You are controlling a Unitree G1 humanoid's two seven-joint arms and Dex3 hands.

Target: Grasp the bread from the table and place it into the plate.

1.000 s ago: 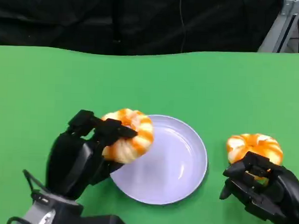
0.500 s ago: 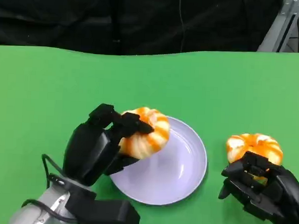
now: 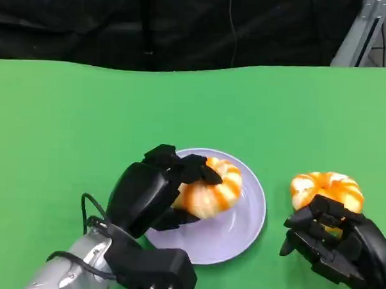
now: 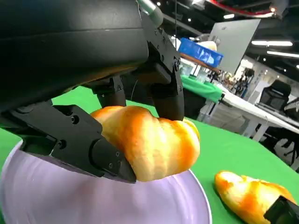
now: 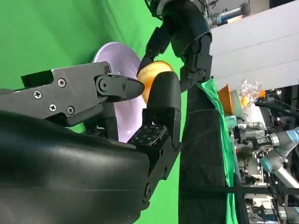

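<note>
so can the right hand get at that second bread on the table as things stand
Probably yes. The right hand sits just in front of the second bread with its fingers closed and holding nothing. The left hand and its bread are over at the plate, well aside.

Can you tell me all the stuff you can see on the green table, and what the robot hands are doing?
bread in the left robot hand: one, orange and cream, held above the plate.
bread on the table: one, orange and cream, to the right of the plate, just beyond the right robot hand.
plate: one, pale purple, round, near the middle of the table.
table: one, green cover.
metal frame: one, silver, far right corner behind the table.
left robot hand: one, black, grips a bread over the plate.
right robot hand: one, black, fingers closed, holds nothing, next to the other bread.
</note>
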